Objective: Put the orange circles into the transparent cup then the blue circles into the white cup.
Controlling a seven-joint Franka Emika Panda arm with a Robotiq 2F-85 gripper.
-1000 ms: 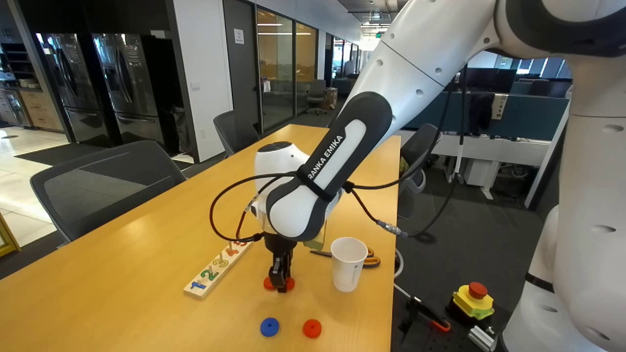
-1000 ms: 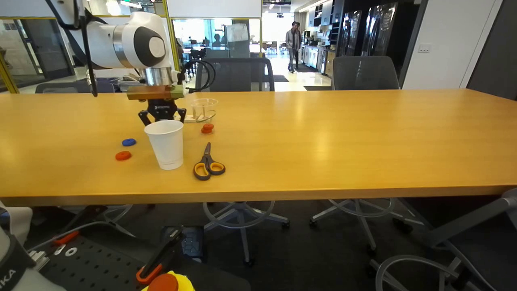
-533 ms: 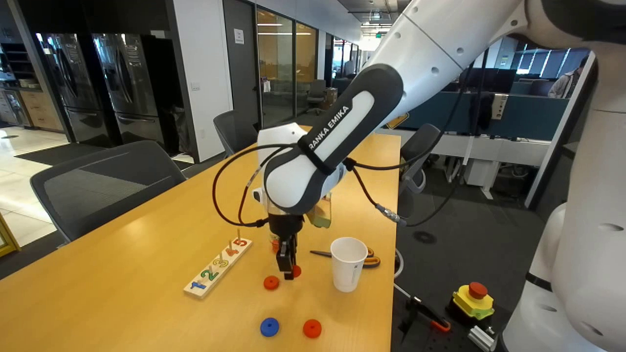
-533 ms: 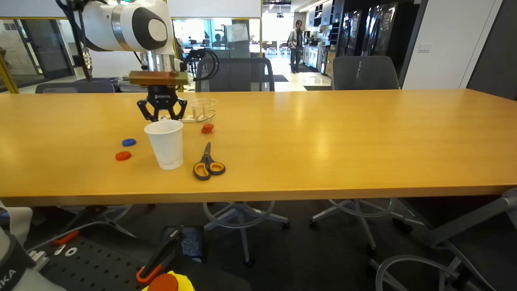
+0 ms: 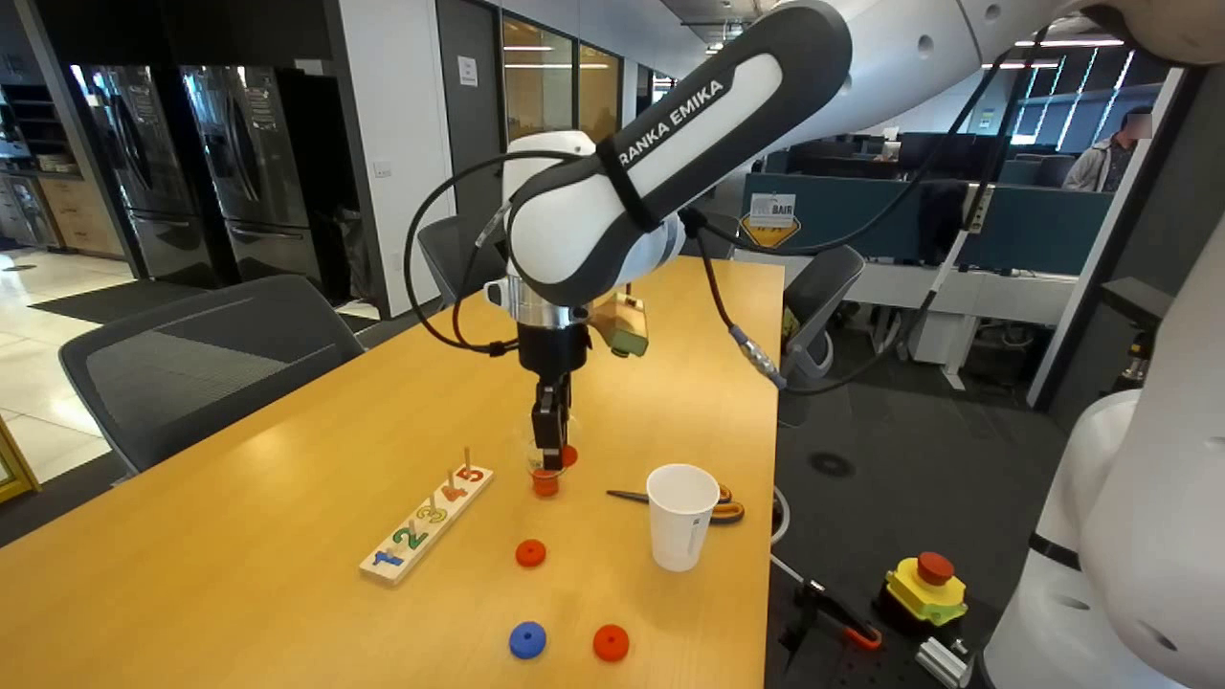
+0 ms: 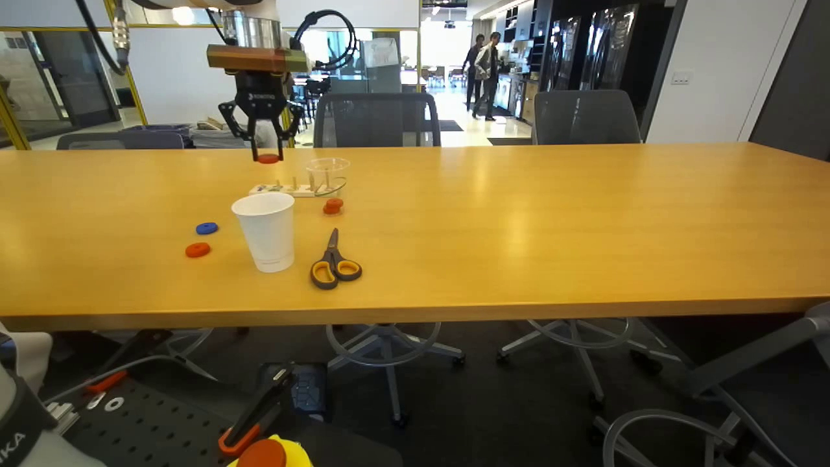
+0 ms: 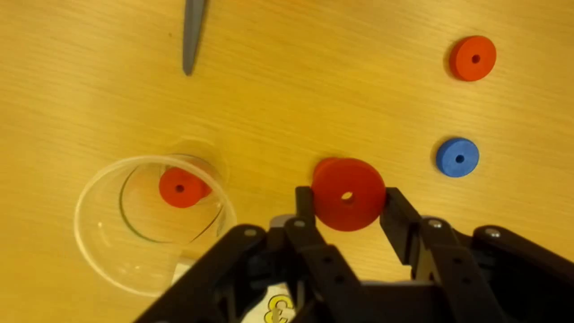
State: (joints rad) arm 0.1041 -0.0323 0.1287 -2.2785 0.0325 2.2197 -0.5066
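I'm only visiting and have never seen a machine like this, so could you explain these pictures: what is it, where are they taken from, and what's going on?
The machine is a jointed, mostly white robot arm, ending in a black gripper that works a bit like finger and thumb. Two views come from cameras standing outside it, looking from different places; the third comes from a camera on its wrist, looking down past the gripper.

The gripper pinches one orange disc and holds it up off the table. On the table stand a clear cup with orange discs inside, and a white cup. Two loose orange discs, a blue disc, scissors and a numbered peg board lie there too.
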